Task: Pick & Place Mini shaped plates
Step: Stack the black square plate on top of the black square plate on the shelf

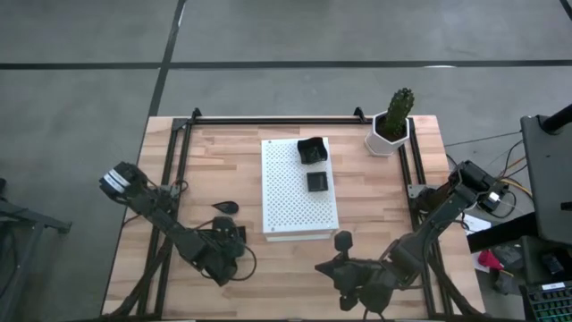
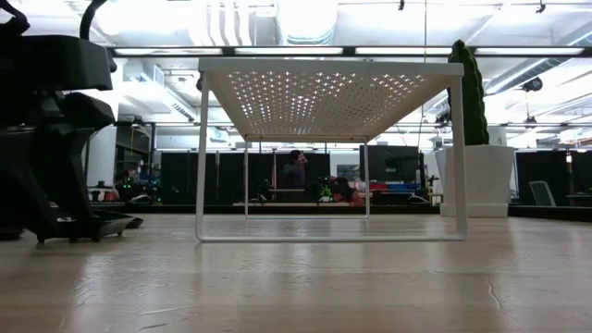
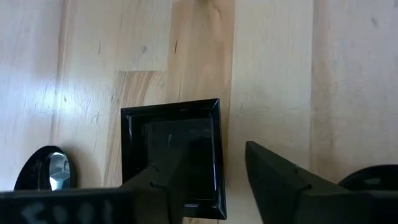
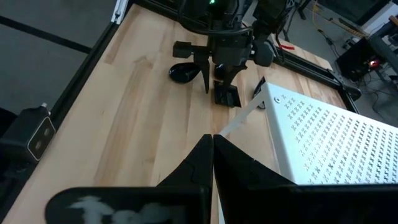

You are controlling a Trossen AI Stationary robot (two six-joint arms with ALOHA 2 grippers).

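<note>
While the left gripper (image 3: 214, 180) is hanging open astride one edge of the square plate (image 3: 171, 155) on the wood beside the white board (image 1: 290, 192), it should be closing squarely, the right gripper (image 4: 211, 158) waiting closed.

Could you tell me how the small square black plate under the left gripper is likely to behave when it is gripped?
The square plate looks glossy, so it may slip between the fingers of the left gripper, which straddle one raised rim. It seems rigid and probably light, being shallow and thin-walled. Lying flat on the table, it should slide rather than roll or tip if nudged.
</note>
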